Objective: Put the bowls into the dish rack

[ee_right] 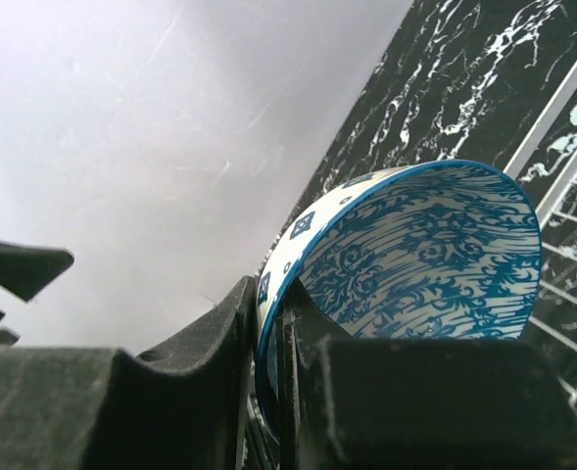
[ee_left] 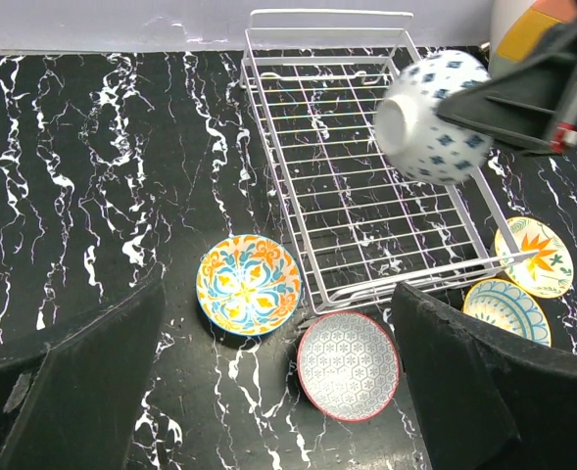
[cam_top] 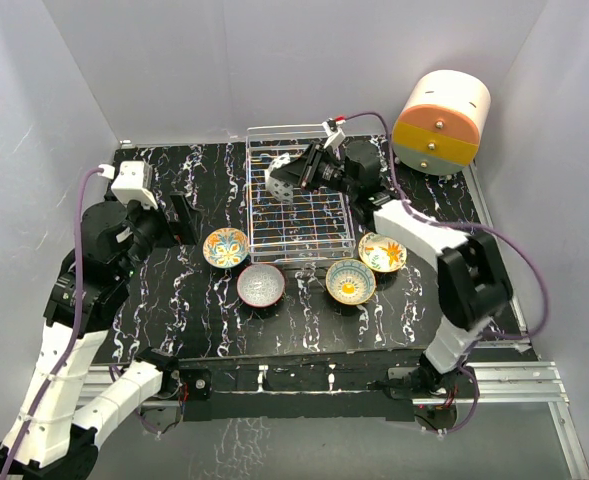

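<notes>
1. Blue bowl (cam_top: 282,180) hangs over the back half of the rack (cam_top: 250,215), held on edge. Its opening faces the right tool (cam_top: 309,170) and its foot points toward the left side of the table (cam_top: 189,300). Whether it touches the wires I cannot tell.
2. The right tool is clamped on the bowl's rim, with one finger (ee_right: 195,343) against the pale dotted outside and the other against the blue patterned inside.
3. The rack's long axis runs from the near edge of the table toward the back wall (cam_top: 174,70). Its sides are low, with a taller rail across the far end. The grid floor shows bare wire in front of the held bowl.
4. Four more bowls stand upright on the table around the rack's near end:
   - The flower bowl (cam_top: 226,247) is just beside the near-left corner.
   - The red-rimmed bowl (cam_top: 261,285) sits in front of the near edge.
   - The teal bowl (cam_top: 350,281) sits in front of the near-right corner.
   - The star bowl (cam_top: 382,252) is just beside the teal bowl, off the rack's right side.
5. The left tool (ee_left: 278,294) has its fingers spread wide apart with nothing between them. It hovers over the table to the left of the rack, out past the flower bowl.
6. A cabinet (cam_top: 441,122) stands at the back right corner, well apart from the rack. The right arm reaches across between them.
</notes>
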Action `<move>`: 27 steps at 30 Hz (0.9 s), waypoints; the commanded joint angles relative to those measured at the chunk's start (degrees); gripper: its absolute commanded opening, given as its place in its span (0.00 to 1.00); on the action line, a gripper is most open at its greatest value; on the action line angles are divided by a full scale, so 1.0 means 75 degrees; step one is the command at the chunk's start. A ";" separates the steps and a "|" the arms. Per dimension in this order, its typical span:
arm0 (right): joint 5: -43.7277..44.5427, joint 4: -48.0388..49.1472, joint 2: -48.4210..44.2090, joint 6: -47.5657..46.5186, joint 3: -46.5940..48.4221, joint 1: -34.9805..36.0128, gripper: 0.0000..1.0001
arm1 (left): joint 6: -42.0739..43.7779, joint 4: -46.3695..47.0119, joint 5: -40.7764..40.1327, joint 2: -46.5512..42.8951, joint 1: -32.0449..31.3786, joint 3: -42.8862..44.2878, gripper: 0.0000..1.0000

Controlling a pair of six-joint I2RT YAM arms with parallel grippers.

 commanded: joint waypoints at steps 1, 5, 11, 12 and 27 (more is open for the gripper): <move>-0.1107 0.3831 0.1476 0.2079 0.0803 -0.0439 0.08 | 0.0053 -0.0100 0.0074 -0.0043 -0.0028 0.0222 0.97; -0.1009 0.4917 0.2865 0.2995 0.1666 -0.0637 0.08 | 0.0094 -0.0181 0.0019 0.0011 -0.0029 0.0284 0.97; -0.0634 0.4599 0.4280 0.3163 0.3016 -0.0701 0.08 | 0.0129 -0.0252 -0.0073 0.0050 -0.0037 0.0365 0.97; -0.0587 0.4598 0.4445 0.3269 0.3135 -0.0720 0.08 | 0.0130 -0.0253 -0.0078 0.0053 -0.0032 0.0378 0.97; 0.0022 0.3103 0.5335 0.2879 0.3967 -0.0654 0.08 | 0.0189 -0.0227 -0.0209 0.0051 -0.0028 0.0288 0.97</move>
